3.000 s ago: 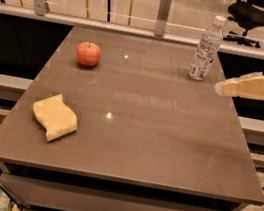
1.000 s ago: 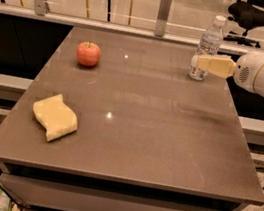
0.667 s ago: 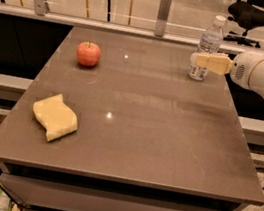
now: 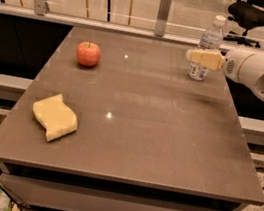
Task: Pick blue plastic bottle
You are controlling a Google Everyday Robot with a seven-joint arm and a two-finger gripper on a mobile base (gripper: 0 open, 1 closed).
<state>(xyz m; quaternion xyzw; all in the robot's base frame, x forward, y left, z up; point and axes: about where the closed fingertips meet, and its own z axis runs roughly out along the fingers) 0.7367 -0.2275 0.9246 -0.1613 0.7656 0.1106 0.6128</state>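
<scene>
Brown table point(image 4: 143, 130) bears apple point(image 4: 88, 53), yellow sponge point(image 4: 55, 117) and blue plastic bottle point(image 4: 211, 38), the pincer point(image 4: 194, 55) at the bottle.

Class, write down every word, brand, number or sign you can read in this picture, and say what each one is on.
Label on the blue plastic bottle: print shows, but it is too blurred to read; the gripper crosses the bottle right in front of it.
Apple, yellow sponge, table: no text seen.
So nothing here can be read.

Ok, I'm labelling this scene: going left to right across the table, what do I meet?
Yellow wavy sponge → red apple → clear bluish plastic bottle with white cap, the cream gripper across its front.
</scene>
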